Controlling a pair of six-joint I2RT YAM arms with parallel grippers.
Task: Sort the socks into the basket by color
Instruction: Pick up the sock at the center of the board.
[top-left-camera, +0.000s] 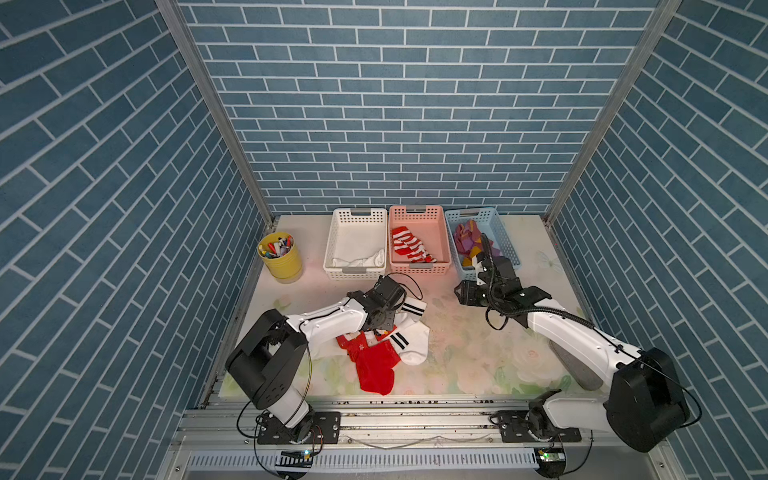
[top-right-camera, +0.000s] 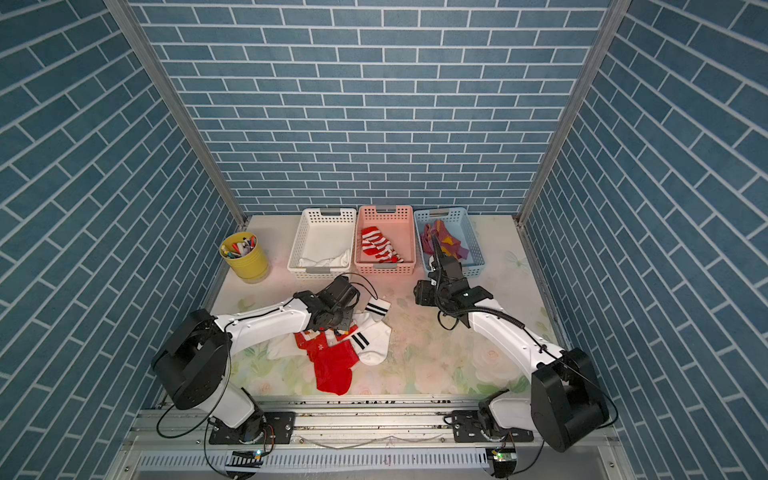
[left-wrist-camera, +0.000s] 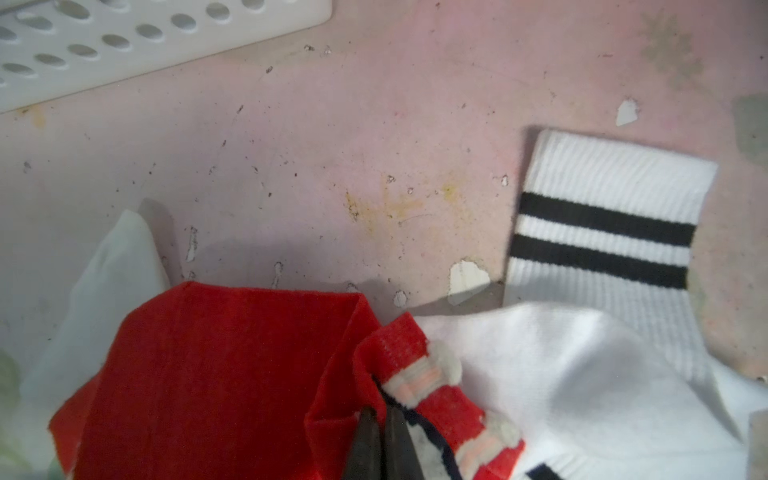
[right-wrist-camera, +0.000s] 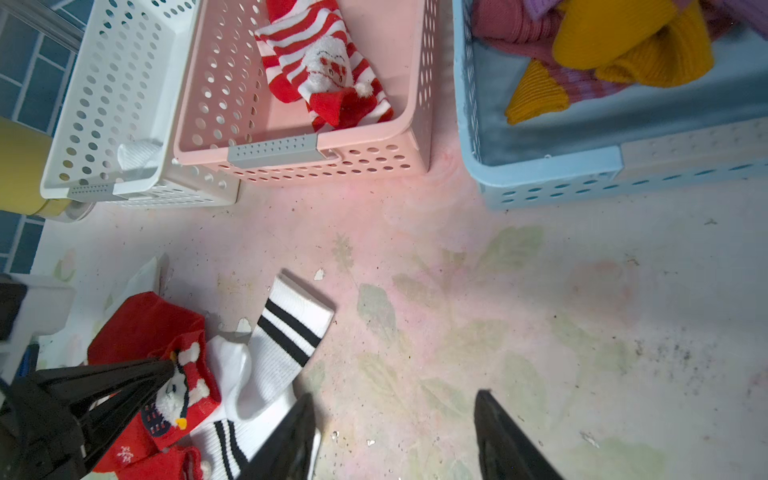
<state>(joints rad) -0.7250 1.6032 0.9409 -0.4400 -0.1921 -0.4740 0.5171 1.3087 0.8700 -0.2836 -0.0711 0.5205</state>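
Blue brick walls (top-left-camera: 395, 104) enclose a pale floral surface (top-left-camera: 457, 353). In a top view its far edge carries a white basket (top-left-camera: 357, 237), a pink basket (top-left-camera: 434, 230) with the red-white striped sock (top-left-camera: 409, 245), and a blue basket (top-left-camera: 506, 241) whose mauve-mustard socks (top-left-camera: 463, 237) the right arm (top-left-camera: 573, 332) partly hides.

Left wrist view: the left end effector (left-wrist-camera: 380, 411) is pinched tight on a fold of the red snowman sock (left-wrist-camera: 232, 374), its picture cut off, beside white black-banded socks (left-wrist-camera: 602, 232).

Right wrist view: the right end effector (right-wrist-camera: 395, 395) stands wide over bare surface, holding nothing.
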